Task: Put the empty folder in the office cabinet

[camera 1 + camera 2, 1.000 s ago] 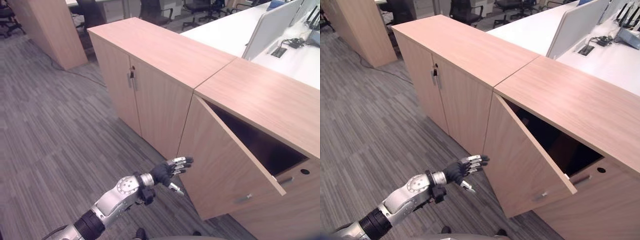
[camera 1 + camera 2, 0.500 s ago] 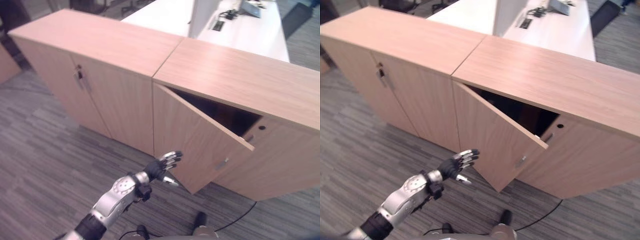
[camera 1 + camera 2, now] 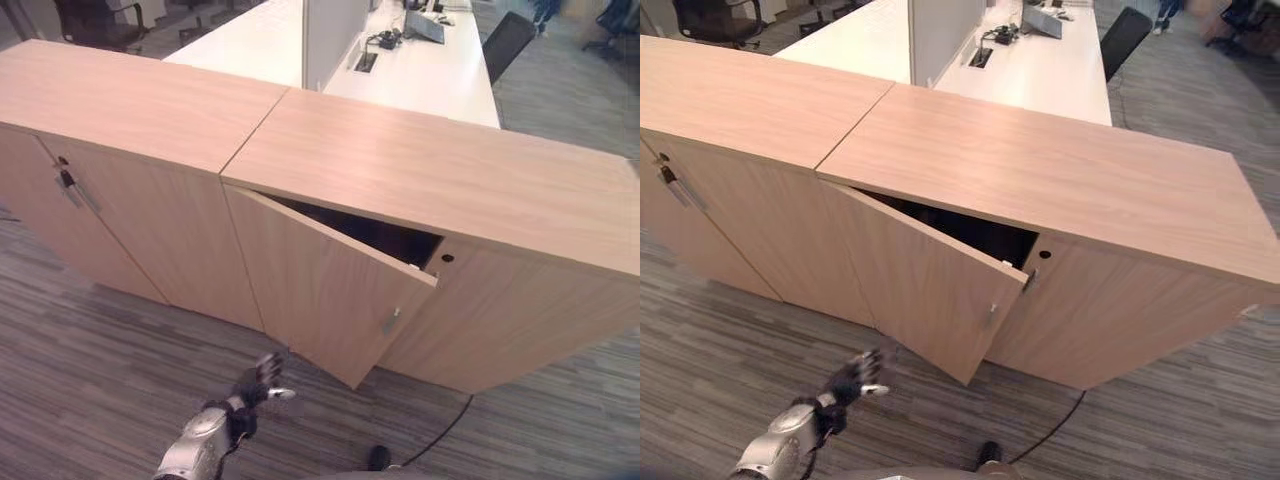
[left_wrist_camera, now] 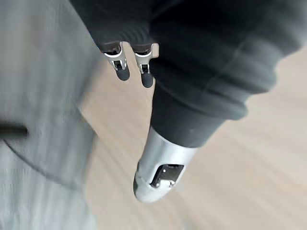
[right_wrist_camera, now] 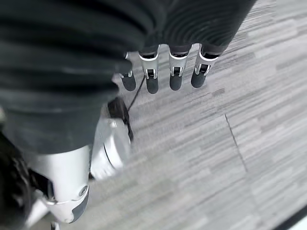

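In the left eye view, the cabinet [image 3: 420,190] stands with its door [image 3: 320,290] ajar, swung partly outward, the dark inside barely visible through the gap. The left hand [image 3: 258,378] hovers low over the carpet [image 3: 90,350], just in front of the door's lower edge, its fingers straight and released, holding nothing.

The right eye view gives the same scene: a white desk [image 3: 1040,60] lies behind the cabinet, and no folder appears on top of it or on the floor.

The left wrist view looks along the straight fingers toward pale wood, probably the door, though the surface is too blurred to be sure.

The right wrist view shows the right hand [image 5: 163,72] over the carpet, fingers relaxed and empty.

Judging from this, the door-opening step is in hand. Next, the door likely needs swinging wider, and the folder must be found, since its whereabouts cannot be told.
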